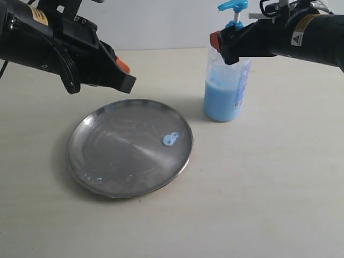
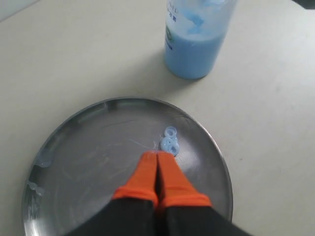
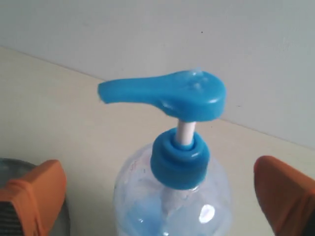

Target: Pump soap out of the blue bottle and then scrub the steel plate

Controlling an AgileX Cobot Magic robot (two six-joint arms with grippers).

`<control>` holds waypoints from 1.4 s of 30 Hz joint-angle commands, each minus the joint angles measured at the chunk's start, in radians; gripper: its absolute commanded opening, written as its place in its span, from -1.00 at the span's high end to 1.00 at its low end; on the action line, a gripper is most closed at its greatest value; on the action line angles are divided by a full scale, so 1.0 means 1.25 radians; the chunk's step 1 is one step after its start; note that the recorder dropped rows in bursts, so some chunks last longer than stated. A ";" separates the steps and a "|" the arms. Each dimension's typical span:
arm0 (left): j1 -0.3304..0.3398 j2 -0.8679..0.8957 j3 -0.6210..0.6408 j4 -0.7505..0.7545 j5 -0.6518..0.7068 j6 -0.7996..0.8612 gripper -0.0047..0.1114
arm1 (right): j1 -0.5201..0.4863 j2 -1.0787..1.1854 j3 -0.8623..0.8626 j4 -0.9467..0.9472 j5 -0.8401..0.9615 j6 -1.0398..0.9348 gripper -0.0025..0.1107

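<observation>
arms come in from opposite sides of the steel plate point(image 1: 115, 156). the left arm slants down over the plate's rim on the side away from the blue bottle point(image 1: 226, 91). the left gripper point(image 2: 157, 169) hangs above the plate, its orange fingertips point(image 2: 145, 172) pressed together with nothing between them, aimed at the soap point(image 2: 170, 142). the right arm runs nearly level above the table, beyond the plate. the right gripper point(image 1: 223, 45) is spread wide, one orange pad point(image 3: 34, 196) on either side of the bottle's neck below the pump head point(image 3: 167, 93), with a gap on both sides.

the soap is a small pale blue blob inside the plate, near the rim closest to the bottle. the bottle stands upright just beside the plate, partly filled with light-blue liquid.

the plate lies flat on a plain beige table point(image 1: 269, 188); a white wall point(image 1: 161, 21) rises behind it.
</observation>
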 commanded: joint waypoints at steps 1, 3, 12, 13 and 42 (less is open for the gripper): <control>-0.004 -0.006 0.003 -0.005 -0.019 0.002 0.92 | 0.041 -0.057 0.001 -0.007 0.129 0.015 -0.90; -0.004 -0.006 0.003 -0.005 -0.023 0.002 0.92 | 0.059 -0.088 0.001 -0.007 0.216 0.015 -0.90; -0.004 -0.004 0.003 -0.031 -0.025 0.002 0.92 | 0.082 -0.275 0.001 -0.005 0.568 -0.009 -0.90; -0.005 -0.004 0.003 -0.035 -0.025 0.002 0.92 | 0.082 -0.303 0.001 -0.002 0.620 -0.031 -0.90; -0.007 -0.005 0.003 -0.192 0.007 0.036 0.92 | 0.082 -0.907 0.001 0.185 0.865 -0.174 -0.51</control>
